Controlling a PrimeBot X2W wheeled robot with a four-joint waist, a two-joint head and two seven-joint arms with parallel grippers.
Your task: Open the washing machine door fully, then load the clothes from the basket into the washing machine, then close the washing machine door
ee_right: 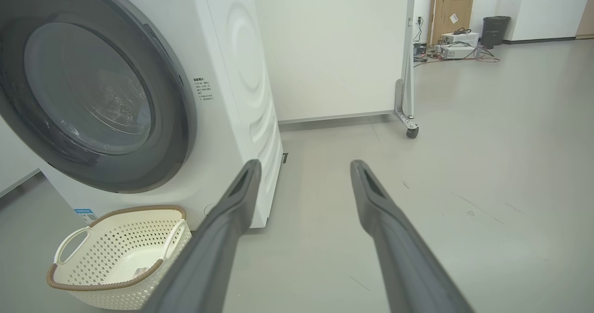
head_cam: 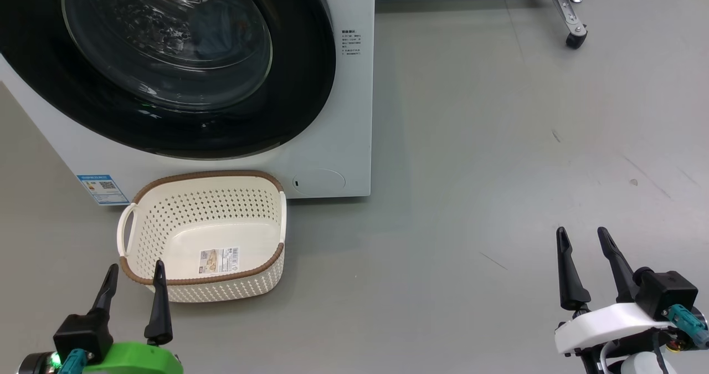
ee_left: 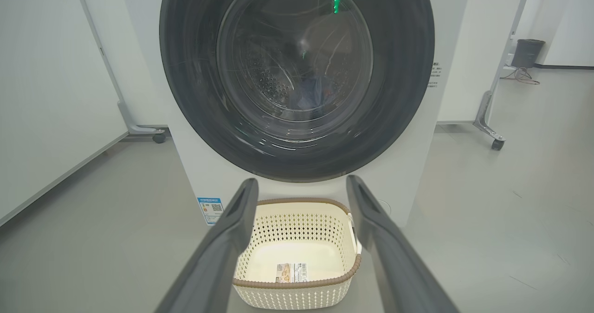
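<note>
The washing machine [head_cam: 354, 113] stands white at the upper left, and its round black washing machine door [head_cam: 299, 86] lies shut flat against the front. Through the glass porthole [ee_left: 297, 58] I see a dim bluish shape [ee_left: 315, 92], perhaps the clothes; I cannot tell. On the floor in front sits the cream basket [head_cam: 221, 208] with only a sticker inside. My left gripper [head_cam: 137, 267] hovers open at the basket's near rim with nothing between its fingers. Far to the right, above bare floor, my right gripper [head_cam: 582, 232] is open too. The wrist views show the basket [ee_left: 297, 220] [ee_right: 111, 257], the left gripper [ee_left: 301, 182] and the right gripper [ee_right: 305, 163].
A white partition on castors [ee_right: 412, 131] stands behind and to the right of the machine, another panel [ee_left: 46, 95] to its left. A cardboard box [ee_right: 452, 2], a dark bin [ee_right: 494, 30] and cabled devices [ee_right: 457, 48] sit far back. Grey floor [head_cam: 498, 169] stretches to the right.
</note>
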